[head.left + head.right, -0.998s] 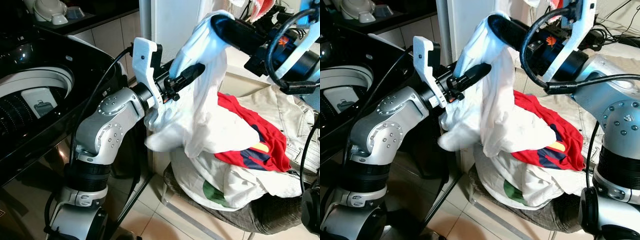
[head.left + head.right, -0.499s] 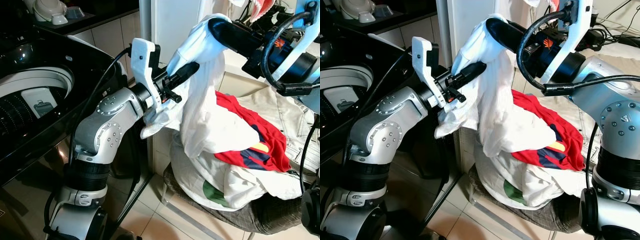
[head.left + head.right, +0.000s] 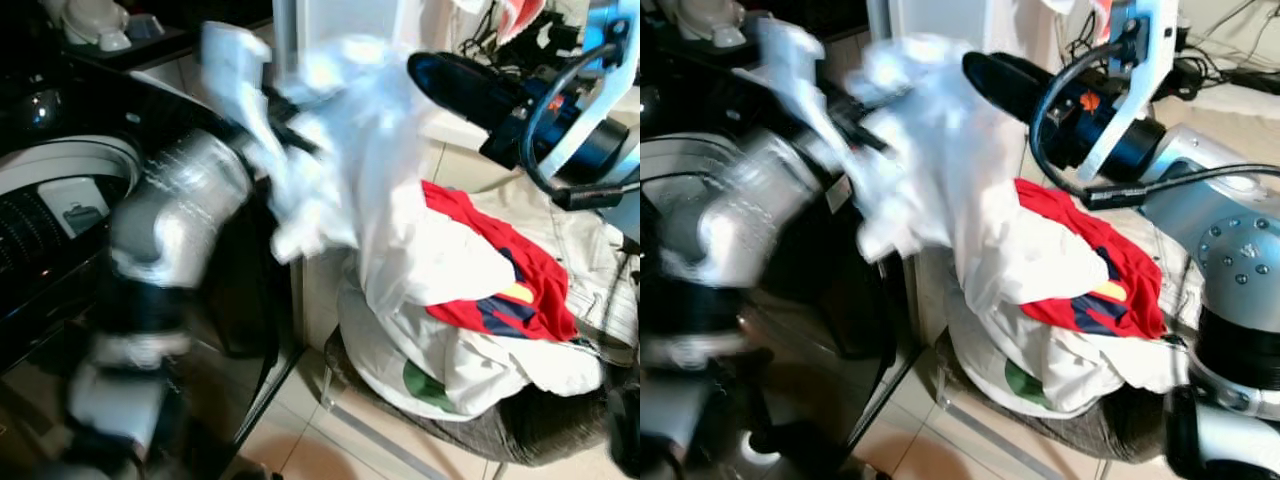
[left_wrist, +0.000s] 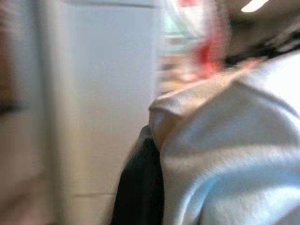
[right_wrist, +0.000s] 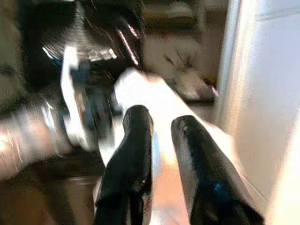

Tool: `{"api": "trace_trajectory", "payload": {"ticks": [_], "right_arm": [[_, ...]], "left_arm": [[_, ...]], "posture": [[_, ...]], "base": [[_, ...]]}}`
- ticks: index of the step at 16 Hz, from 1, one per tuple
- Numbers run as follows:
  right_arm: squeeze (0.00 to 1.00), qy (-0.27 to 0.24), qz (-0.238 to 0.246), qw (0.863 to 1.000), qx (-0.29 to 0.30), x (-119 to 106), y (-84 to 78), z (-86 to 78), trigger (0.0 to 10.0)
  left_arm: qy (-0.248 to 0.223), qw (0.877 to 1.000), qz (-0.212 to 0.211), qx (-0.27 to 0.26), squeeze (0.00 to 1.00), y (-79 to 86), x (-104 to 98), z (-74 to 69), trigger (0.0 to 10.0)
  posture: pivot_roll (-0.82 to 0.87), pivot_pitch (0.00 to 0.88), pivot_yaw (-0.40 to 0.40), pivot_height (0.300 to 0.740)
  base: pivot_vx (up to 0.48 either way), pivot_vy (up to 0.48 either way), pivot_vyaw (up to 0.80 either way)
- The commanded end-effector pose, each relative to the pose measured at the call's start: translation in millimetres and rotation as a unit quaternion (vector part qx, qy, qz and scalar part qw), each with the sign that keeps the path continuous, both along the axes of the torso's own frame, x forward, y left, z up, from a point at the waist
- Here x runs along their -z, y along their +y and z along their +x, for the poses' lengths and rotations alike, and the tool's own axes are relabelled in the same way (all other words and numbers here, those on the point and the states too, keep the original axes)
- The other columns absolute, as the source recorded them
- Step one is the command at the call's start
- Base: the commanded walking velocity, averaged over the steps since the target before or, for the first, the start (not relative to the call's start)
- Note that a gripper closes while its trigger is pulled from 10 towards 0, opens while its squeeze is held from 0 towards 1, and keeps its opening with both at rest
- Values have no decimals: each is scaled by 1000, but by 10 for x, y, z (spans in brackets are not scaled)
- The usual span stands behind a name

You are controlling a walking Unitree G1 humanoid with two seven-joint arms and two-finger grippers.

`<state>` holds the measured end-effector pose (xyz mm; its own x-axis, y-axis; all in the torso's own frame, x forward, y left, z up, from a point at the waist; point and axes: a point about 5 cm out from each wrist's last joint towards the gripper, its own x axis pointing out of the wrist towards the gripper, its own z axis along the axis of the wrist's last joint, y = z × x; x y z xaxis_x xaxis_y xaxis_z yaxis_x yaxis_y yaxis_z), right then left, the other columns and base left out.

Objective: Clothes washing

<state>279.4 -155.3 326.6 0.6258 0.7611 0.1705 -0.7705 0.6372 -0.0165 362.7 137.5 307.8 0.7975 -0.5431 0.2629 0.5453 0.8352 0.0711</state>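
The left claw (image 3: 290, 130) is blurred and raised beside the washing machine (image 3: 60, 200); the white garment (image 3: 370, 160) wraps over its fingers, so I cannot tell whether they are apart or together. The garment hangs from there down onto the heap of clothes (image 3: 470, 330) on the chair (image 3: 520, 430). The right claw (image 5: 161, 136) is level with the garment's top; its two fingers (image 5: 133, 140) stand slightly apart, the white cloth just beyond their tips. A red shirt (image 3: 500, 270) lies atop the heap.
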Motion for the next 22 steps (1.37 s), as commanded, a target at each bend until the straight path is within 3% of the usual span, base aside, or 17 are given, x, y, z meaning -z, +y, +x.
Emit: {"api": "trace_trajectory", "payload": {"ticks": [1,2,3,4,5,7,8,10,11,12,14,15,16,18,20,22], "right_arm": [[0,-5,-27,1000,1,45,27,-9,10000],[0,-7,-34,999,0,82,61,-11,10000],[0,-8,-35,999,0,91,74,-11,10000],[0,-10,-35,999,0,96,102,-8,10000],[0,-12,-34,999,0,96,127,-10,10000],[0,-17,-33,999,-2,105,159,-22,10000],[0,-19,-35,999,-3,124,180,-27,10000],[0,-20,-37,999,-4,147,202,-31,10000],[0,-12,-58,998,-21,231,292,-59,10000],[0,-8,-75,997,-31,283,339,-77,10000],[0,1,-106,993,-45,385,406,-100,10000],[0,3,-111,993,-47,404,412,-103,10000],[0,7,-118,992,-51,433,424,-110,10000],[0,10,-130,990,-57,472,437,-112,10000],[0,14,-140,988,-60,499,445,-107,10000],[0,18,-146,987,-63,522,446,-108,10000]], "left_arm": [[-44,998,19,-45,0,170,-191,39,0],[-107,977,98,-159,0,558,-545,139,0],[-133,962,125,-205,0,720,-715,146,0],[-183,919,182,-299,0,1009,-1077,106,0],[-213,886,213,-353,0,1177,-1315,35,0],[-236,853,247,-394,0,1296,-1532,-41,0],[-226,843,280,-400,0,1320,-1525,-15,0],[-201,834,316,-406,0,1357,-1439,49,0],[-88,815,396,-414,0,1544,-1045,183,10000],[-22,801,430,-416,0,1674,-829,200,10000],[98,763,482,-420,451,1974,-439,132,10000],[115,759,488,-416,675,2014,-382,115,10000],[141,757,492,-406,1000,2068,-300,90,10000],[185,764,488,-379,1000,2108,-220,57,10000],[208,763,492,-365,1000,2140,-204,24,10000],[235,780,479,-326,1000,2126,-187,3,10000]], "posture": [[-45,0,34,740],[-34,0,35,740],[-34,0,35,740],[-31,0,37,740],[-30,0,43,740],[-27,0,52,740],[-27,0,55,740],[-28,0,58,740],[-29,0,61,740],[-28,0,59,740],[-27,0,58,740],[-26,0,56,740],[-26,0,53,740],[-22,0,47,740],[-20,0,45,740],[-17,0,44,740]], "base": [[0,0,0],[0,0,0],[0,0,0],[0,0,0],[0,0,0],[0,0,0],[0,0,0],[0,0,0],[0,0,0],[0,0,0],[0,0,0],[0,0,0],[0,0,0],[0,0,0],[0,0,0],[0,0,0]]}}
